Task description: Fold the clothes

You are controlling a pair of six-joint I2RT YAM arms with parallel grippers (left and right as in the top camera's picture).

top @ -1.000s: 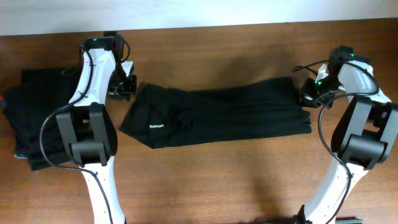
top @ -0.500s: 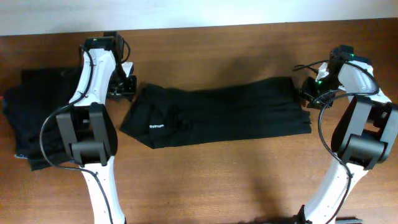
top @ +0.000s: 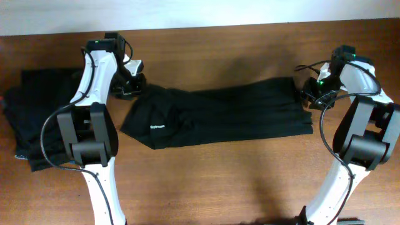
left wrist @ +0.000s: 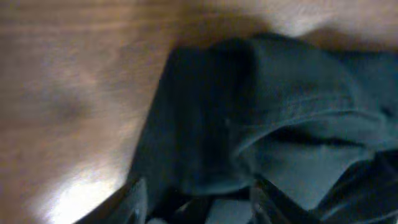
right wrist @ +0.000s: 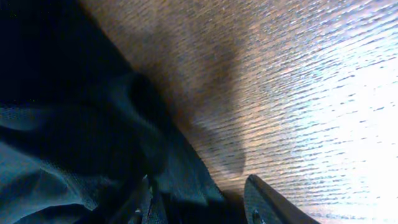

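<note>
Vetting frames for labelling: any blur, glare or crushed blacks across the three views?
Overhead: sharp, no glare, but the garment and stack are near-featureless black; only the logo reads. Left wrist: blurred throughout, with a glare patch on the table at lower left. Right wrist: wood grain is sharp, the table is blown out at right, and the garment is in deep shadow.

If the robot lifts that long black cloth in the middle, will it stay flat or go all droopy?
Probably droopy: the long black folded fabric garment lies wrinkled and limp on the wooden table. It looks thin, so likely light, and would bunch if pushed.
</note>
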